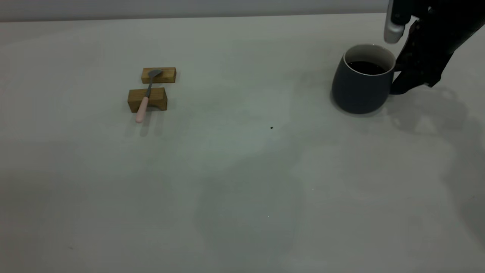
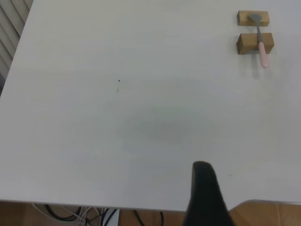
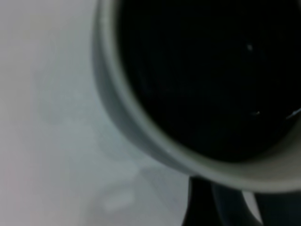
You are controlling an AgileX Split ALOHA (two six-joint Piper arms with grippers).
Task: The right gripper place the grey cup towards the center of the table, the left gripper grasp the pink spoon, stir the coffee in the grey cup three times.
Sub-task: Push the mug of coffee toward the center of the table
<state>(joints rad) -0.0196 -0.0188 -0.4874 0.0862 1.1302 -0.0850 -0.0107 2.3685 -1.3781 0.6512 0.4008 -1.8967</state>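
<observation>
My table [image 1: 235, 182]: grey cup [image 1: 360, 89] at 2 o'clock, coffee [image 1: 365, 67] inside. Right gripper [image 1: 398, 81] at cup's handle side; can't tell its grip. Left gripper [image 2: 204, 197]: empty, can't tell if it's open. Pink spoon [image 1: 144, 101] at 10 o'clock, across two wooden blocks [image 1: 147, 99].

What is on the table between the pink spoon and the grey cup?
Only a tiny dark speck between the pink spoon and grey cup, seen in the exterior view.

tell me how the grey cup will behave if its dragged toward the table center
The grey cup looks wide-bodied, so probably won't tip easily. The coffee sits fairly high, so a quick slide could slosh it. Filled, it is likely heavy for its size.
</observation>
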